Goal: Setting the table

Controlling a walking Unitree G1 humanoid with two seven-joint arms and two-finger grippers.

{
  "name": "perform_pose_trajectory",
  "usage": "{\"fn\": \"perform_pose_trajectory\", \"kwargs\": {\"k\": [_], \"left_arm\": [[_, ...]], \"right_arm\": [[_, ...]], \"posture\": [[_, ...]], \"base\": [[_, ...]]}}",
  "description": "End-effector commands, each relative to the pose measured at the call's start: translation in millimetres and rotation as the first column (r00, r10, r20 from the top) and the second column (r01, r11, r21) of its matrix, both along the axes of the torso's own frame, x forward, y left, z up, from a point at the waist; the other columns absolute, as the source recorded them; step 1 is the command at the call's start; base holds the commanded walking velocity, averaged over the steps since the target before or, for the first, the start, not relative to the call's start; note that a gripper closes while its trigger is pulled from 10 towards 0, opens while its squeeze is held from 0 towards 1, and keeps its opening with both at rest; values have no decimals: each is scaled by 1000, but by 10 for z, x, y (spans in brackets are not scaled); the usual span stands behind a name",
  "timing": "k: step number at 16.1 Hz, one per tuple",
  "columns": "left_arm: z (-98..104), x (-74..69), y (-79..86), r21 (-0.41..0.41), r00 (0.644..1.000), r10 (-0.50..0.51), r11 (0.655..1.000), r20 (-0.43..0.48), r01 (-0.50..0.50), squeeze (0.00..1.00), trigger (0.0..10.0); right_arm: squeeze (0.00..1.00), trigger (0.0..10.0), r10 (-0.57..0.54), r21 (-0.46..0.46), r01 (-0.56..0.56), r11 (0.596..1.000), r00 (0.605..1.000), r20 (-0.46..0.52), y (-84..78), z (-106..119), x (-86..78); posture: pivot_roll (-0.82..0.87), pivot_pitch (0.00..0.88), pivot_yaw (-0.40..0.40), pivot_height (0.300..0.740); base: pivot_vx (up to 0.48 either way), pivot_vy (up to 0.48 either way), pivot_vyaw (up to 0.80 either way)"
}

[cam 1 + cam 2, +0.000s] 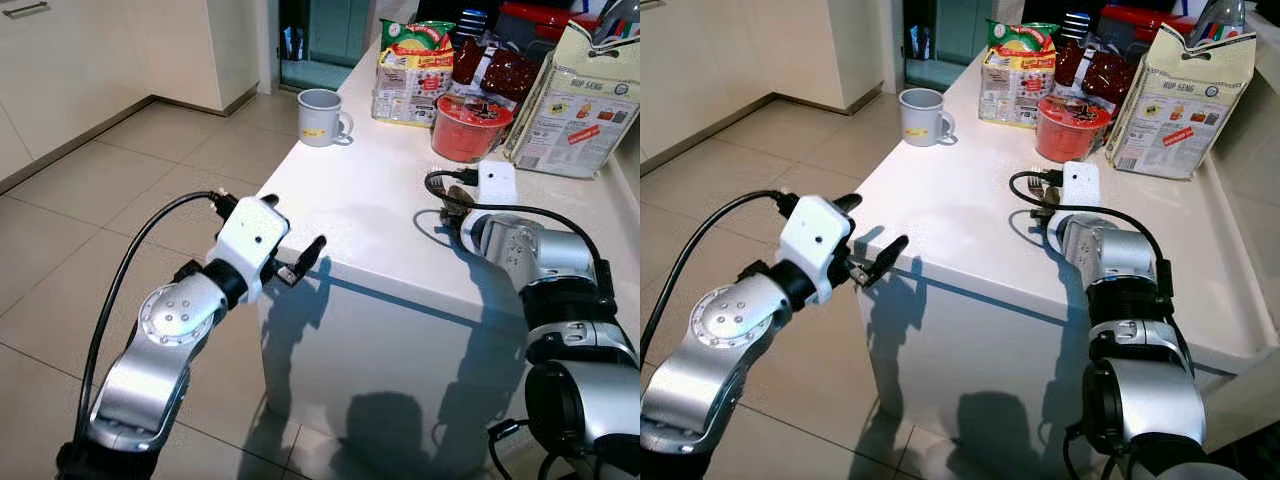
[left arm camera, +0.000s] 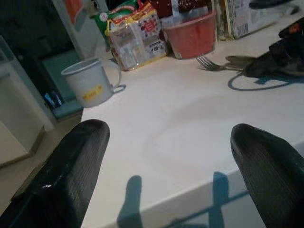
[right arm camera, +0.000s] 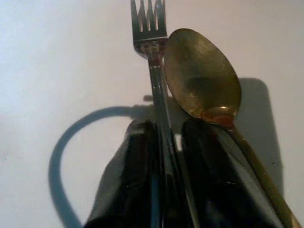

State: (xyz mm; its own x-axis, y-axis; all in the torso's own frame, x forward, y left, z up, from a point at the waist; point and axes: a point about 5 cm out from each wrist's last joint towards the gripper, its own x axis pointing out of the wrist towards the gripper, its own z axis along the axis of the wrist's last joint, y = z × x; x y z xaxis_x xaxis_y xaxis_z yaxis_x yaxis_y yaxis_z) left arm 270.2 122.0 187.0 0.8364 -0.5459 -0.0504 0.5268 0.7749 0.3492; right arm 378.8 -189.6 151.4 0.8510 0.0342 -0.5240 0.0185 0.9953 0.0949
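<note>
My right gripper [image 3: 166, 137] rests low over the white counter [image 1: 370, 215], shut on the handle of a silver fork [image 3: 151, 28]. A gold-toned spoon [image 3: 202, 71] lies right beside the fork, its handle running along one finger; I cannot tell if it is gripped too. In the left wrist view the fork [image 2: 211, 63] tines point left, just below the red bowl [image 1: 470, 128]. My left gripper [image 1: 300, 262] is open with nothing in it, level with the counter's near left corner, just off its edge. A grey mug [image 1: 320, 117] stands at the counter's far left edge.
At the back of the counter stand a noodle pack [image 1: 412, 75], dark red packets [image 1: 500, 68] and a tall paper bag [image 1: 580, 105]. The counter between mug and fork is bare. Tiled floor [image 1: 90, 230] lies to the left.
</note>
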Motion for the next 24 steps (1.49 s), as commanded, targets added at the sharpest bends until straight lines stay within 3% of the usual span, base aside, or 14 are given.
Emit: {"fn": "perform_pose_trajectory", "kwargs": {"k": [1, 7, 14, 15, 16, 21, 23, 24], "left_arm": [[20, 31, -26, 8, 1000, -5, 1000, 13, 5, 0, 10000], [40, 79, -2, 7, 999, 16, 1000, 29, -17, 0, 10000], [66, 104, 62, 3, 996, 69, 998, 56, -69, 0, 10000], [73, 113, 65, 0, 995, 79, 997, 62, -79, 0, 10000], [70, 114, 79, -1, 994, 90, 996, 67, -90, 0, 10000], [70, 121, 82, -10, 991, 108, 994, 76, -108, 0, 10000], [91, 127, 98, -29, 985, 144, 990, 96, -141, 0, 10000], [99, 148, 163, -38, 969, 217, 976, 115, -214, 0, 10000]], "right_arm": [[0, 0, 29, 38, -25, 999, 996, -90, 20, -206, -88], [0, 0, 111, 157, -114, 981, 994, 23, 88, -86, -71], [0, 0, 130, 313, -191, 930, 970, 206, 143, 252, 3], [0, 0, 128, 343, -205, 917, 964, 233, 152, 308, 4], [0, 0, 114, 432, -229, 872, 954, 277, 178, 399, -4], [0, 0, 82, 506, -262, 822, 933, 349, 173, 520, -34], [0, 0, 13, 567, -289, 772, 898, 440, 119, 641, -80], [0, 0, 24, 556, -335, 761, 871, 491, 106, 701, -186]], "posture": [[16, 0, -13, 740], [20, 0, -9, 740], [29, 0, -18, 740], [29, 0, -18, 740], [29, 0, -20, 740], [25, 0, -24, 740], [33, 0, -33, 740], [37, 0, -38, 740]], "base": [[0, 0, 0], [0, 0, 0], [0, 0, 0], [0, 0, 0], [0, 0, 0], [0, 0, 0], [0, 0, 0], [0, 0, 0]]}}
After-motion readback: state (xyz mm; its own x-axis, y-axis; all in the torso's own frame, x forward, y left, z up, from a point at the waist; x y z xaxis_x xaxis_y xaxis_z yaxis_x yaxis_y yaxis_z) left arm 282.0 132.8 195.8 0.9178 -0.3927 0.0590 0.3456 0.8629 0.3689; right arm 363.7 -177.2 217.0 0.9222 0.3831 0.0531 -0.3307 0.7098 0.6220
